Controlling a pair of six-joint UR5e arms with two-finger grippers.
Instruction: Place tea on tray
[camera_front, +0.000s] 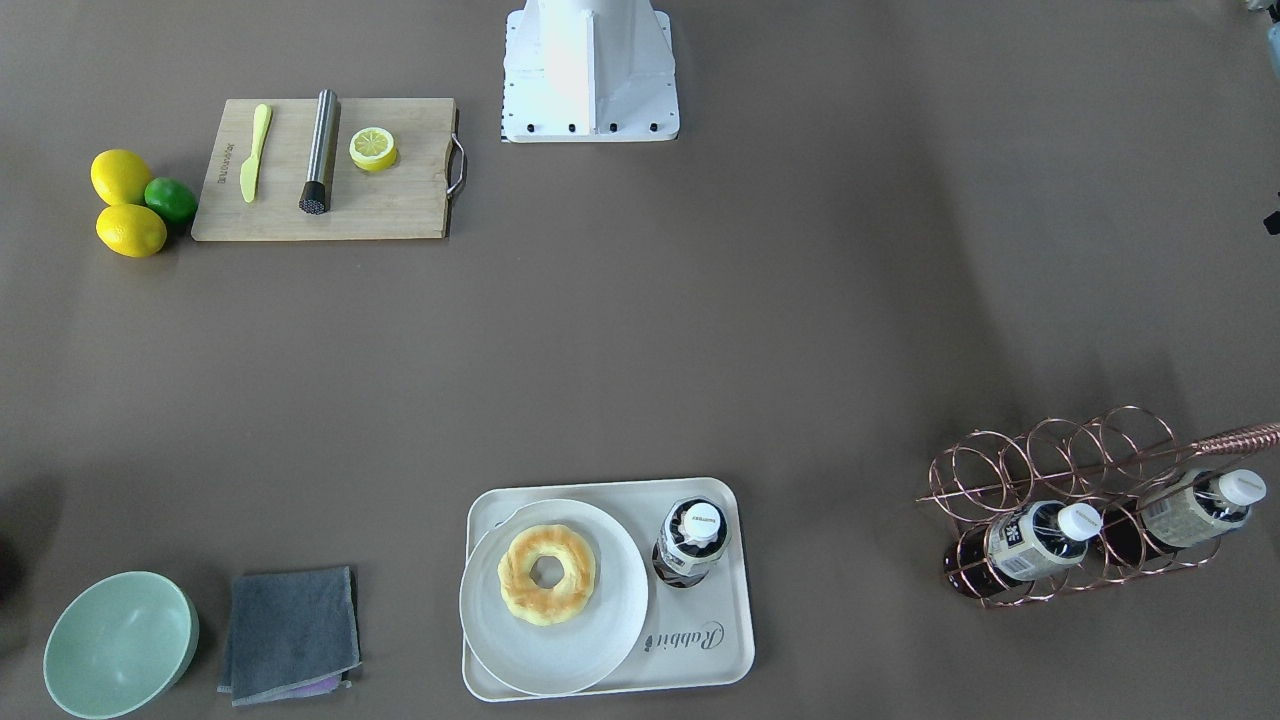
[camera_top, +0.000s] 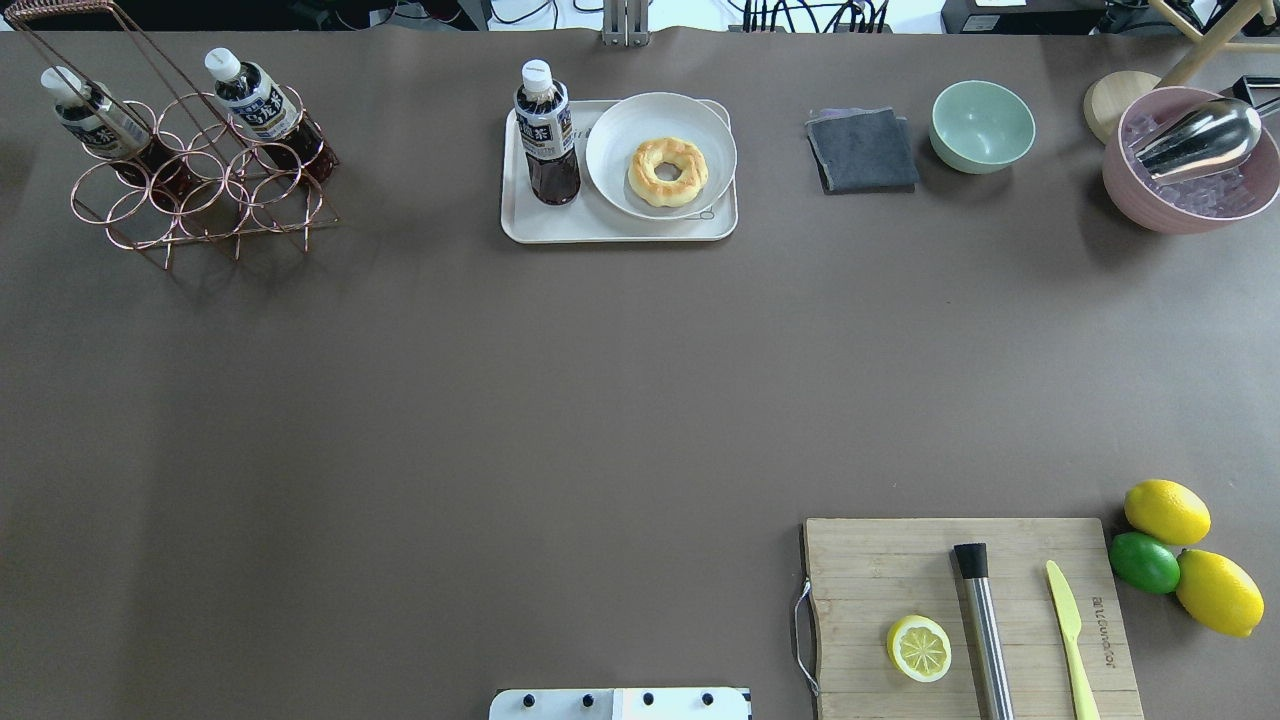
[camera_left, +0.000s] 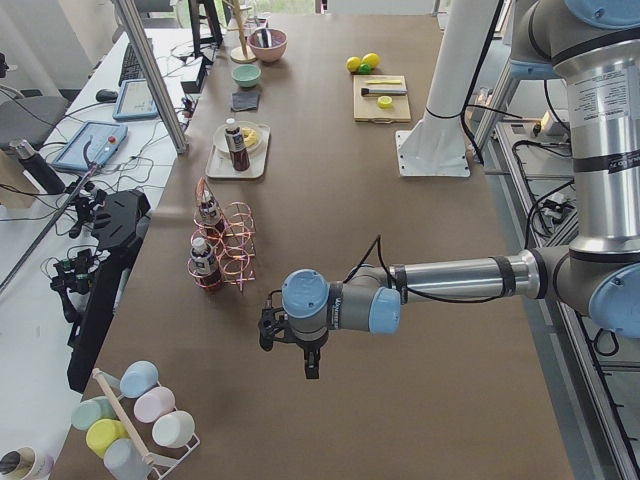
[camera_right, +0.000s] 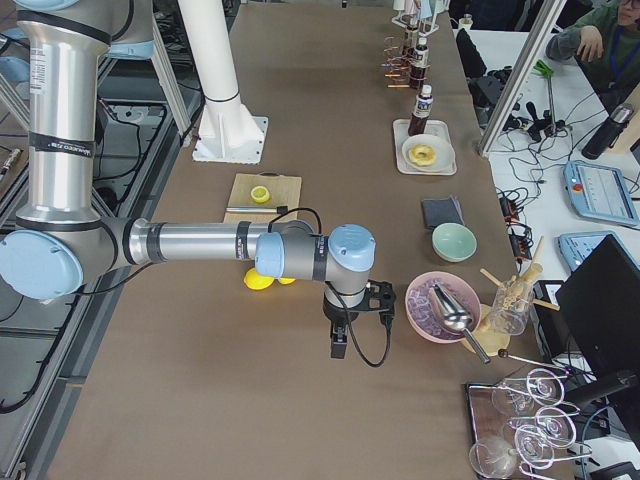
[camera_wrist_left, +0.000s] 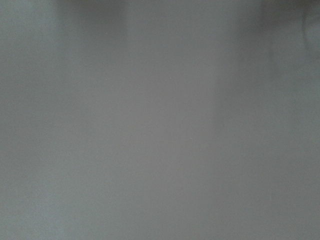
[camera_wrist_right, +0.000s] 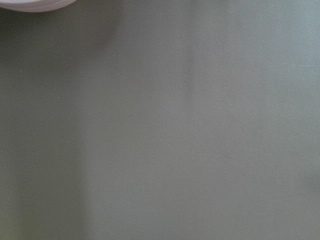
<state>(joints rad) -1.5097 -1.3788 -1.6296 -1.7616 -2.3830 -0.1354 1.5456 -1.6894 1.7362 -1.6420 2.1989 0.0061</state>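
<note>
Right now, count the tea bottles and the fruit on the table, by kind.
Tea bottles: 3
Whole lemons: 2
Lemon half: 1
Lime: 1
Total: 7

**Objects on the brown table (camera_top: 500, 400) outside the task**

Far left: a copper wire rack (camera_top: 200, 200) holding two upright bottles (camera_top: 255, 100) (camera_top: 95, 110). Far centre: a round white plate (camera_top: 620, 130) bearing a doughnut (camera_top: 645, 175). Far right, from left to right: a folded grey cloth (camera_top: 862, 150), a pale green bowl (camera_top: 982, 126), and a pink bowl (camera_top: 1150, 195) of ice (camera_top: 1215, 195) with a metal scoop (camera_top: 1200, 135). Near right: a wooden cutting board (camera_top: 870, 570) carrying a half lemon (camera_top: 919, 648), a steel muddler (camera_top: 985, 630) and a yellow-green knife (camera_top: 1070, 630). Just right of it, a lime (camera_top: 1145, 562) sits between two lemons (camera_top: 1167, 511) (camera_top: 1219, 592).
</note>
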